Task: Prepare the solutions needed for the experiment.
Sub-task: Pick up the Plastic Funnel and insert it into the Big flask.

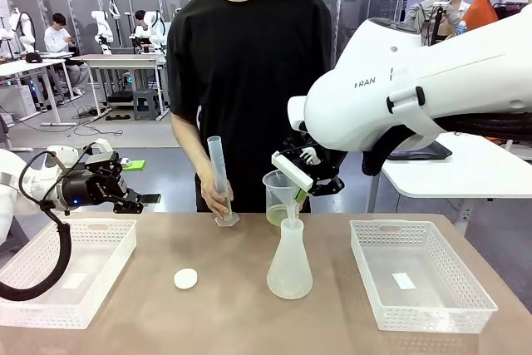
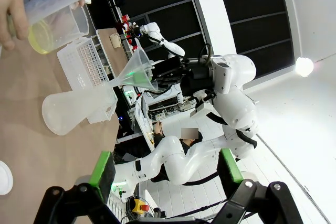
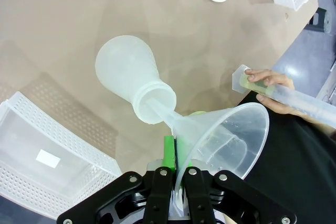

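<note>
While clamped on the funnel (image 3: 231, 135) with the right gripper (image 3: 176, 157), left gripper (image 2: 165, 170) agape, hold its stem plumb in the flask (image 1: 289, 272) for the likely solution (image 1: 276, 216) at eleven o'clock.

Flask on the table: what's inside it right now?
The funnel, held by the shut right gripper, has its stem inside the flask. The flask's cloudy wall hides whether any liquid lies at the bottom.

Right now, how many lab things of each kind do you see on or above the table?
White baskets: 2
Conical flask: 1
Funnel: 1
Beaker: 1
Measuring cylinder: 1
White cap: 1
Total: 7
</note>
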You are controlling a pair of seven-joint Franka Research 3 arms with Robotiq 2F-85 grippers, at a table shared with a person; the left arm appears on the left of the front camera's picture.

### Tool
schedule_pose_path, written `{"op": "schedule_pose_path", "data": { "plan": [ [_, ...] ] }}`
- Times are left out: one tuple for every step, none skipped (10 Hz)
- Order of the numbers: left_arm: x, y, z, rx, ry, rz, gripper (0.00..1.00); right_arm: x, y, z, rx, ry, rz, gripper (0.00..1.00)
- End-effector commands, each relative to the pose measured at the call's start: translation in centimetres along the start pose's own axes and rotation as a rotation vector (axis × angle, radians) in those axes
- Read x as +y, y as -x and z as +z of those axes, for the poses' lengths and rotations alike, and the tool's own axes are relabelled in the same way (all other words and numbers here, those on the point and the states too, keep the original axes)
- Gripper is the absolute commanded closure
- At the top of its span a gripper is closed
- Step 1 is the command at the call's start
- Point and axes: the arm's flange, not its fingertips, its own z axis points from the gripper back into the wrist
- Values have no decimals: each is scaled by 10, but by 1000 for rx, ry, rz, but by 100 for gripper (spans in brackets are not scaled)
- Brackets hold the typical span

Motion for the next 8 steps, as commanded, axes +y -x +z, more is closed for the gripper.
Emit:
{"op": "schedule_pose_path", "data": {
  "plan": [
    [0,-1,0,6,19,-18,0,4,9,-6,-34,24,11,97],
    [0,-1,0,6,19,-18,0,6,11,-8,-46,25,16,97],
    [0,-1,0,6,19,-18,0,8,10,-10,-53,20,17,97],
    [0,-1,0,6,19,-18,0,12,9,-13,-56,15,15,97],
    [0,-1,0,6,19,-18,0,15,10,-14,-73,9,14,97],
    [0,-1,0,6,19,-18,0,18,9,-16,-69,8,14,97],
    [0,-1,0,6,19,-18,0,20,8,-19,-67,2,16,97],
    [0,-1,0,6,19,-18,0,23,7,-22,-72,0,17,97]
  ]
}}
